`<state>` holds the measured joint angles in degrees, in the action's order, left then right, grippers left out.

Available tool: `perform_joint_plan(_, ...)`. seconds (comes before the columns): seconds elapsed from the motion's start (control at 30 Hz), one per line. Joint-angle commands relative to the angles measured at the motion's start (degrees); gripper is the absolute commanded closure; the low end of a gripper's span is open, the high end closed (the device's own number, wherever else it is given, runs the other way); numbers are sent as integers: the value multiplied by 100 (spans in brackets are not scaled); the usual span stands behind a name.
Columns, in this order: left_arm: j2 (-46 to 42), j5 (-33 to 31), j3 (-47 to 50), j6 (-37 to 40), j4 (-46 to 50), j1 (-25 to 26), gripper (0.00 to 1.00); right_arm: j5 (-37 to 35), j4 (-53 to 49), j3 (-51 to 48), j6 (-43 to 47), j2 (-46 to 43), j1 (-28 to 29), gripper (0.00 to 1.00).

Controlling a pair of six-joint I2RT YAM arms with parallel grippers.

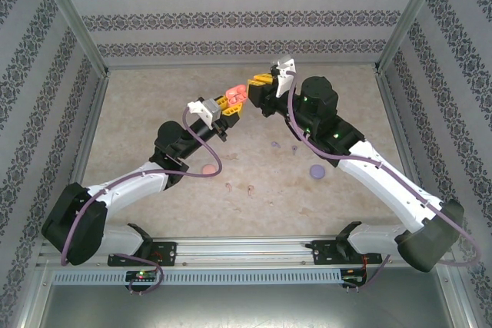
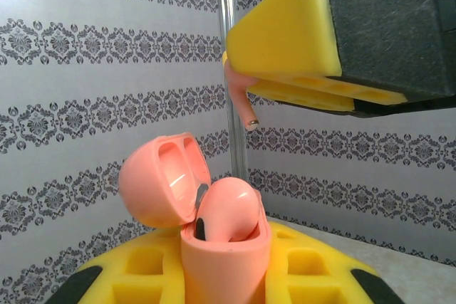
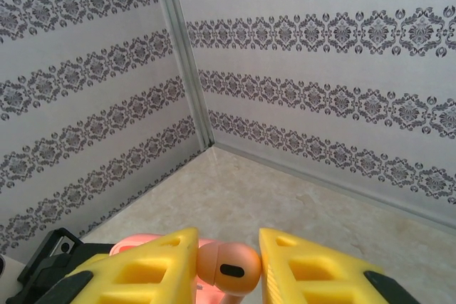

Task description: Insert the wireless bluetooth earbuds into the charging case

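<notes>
My left gripper (image 1: pixel 229 107) is raised above the table and shut on the coral charging case (image 2: pixel 224 258), holding it upright. The case lid (image 2: pixel 162 181) is hinged open to the left. One coral earbud (image 2: pixel 229 208) sits in the case. My right gripper (image 3: pixel 228 265) is shut on a second coral earbud (image 3: pixel 229 267), pinched by its head between the yellow fingers (image 3: pixel 146 268). In the left wrist view that earbud's stem (image 2: pixel 241 105) hangs down from the right gripper (image 2: pixel 285 83), a little above and behind the open case. The two grippers meet at mid-table in the top view, right gripper (image 1: pixel 260 82).
On the table lie a pale pink case (image 1: pixel 207 168), a purple case (image 1: pixel 316 171), two pale pink earbuds (image 1: pixel 240 187) and two purple earbuds (image 1: pixel 285 146). Patterned walls with metal corner posts (image 2: pixel 228 48) enclose the back and sides.
</notes>
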<state>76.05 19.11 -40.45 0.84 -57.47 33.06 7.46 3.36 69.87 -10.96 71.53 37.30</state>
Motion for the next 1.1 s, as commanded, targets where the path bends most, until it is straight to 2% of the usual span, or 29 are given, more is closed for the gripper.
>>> perform_joint_plan(0.0,30,110,-203,-121,-359,102,100,174,289,-65,-135,52,83,72)
perform_joint_plan(0.77,14,93,-238,-119,-352,113,100,200,193,-89,-131,367,113,73)
perform_joint_plan(1.07,-7,110,-238,-110,-352,115,100,24,54,-166,341,397,183,73)
